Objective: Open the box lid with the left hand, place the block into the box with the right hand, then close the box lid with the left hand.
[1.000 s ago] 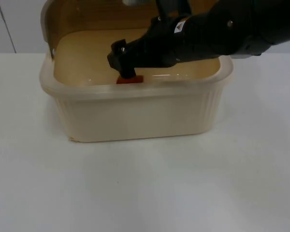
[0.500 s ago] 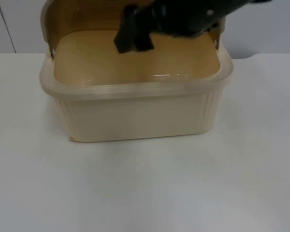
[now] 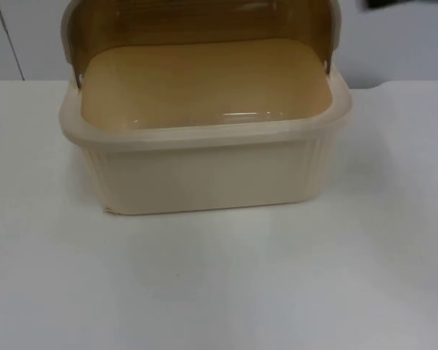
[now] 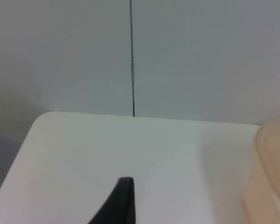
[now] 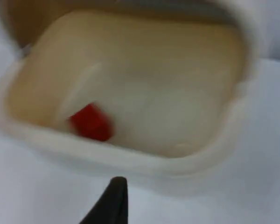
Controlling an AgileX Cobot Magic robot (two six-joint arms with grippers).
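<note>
Inside the open box (image 5: 130, 154), a red block (image 5: 89, 122).

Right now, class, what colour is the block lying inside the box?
Red. The block shows best in the right wrist view, lying on the floor of the cream box.

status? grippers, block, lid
Left gripper waits off to the box's side. Right gripper clear of box. Red block inside. Lid up; nothing blocking.
</note>
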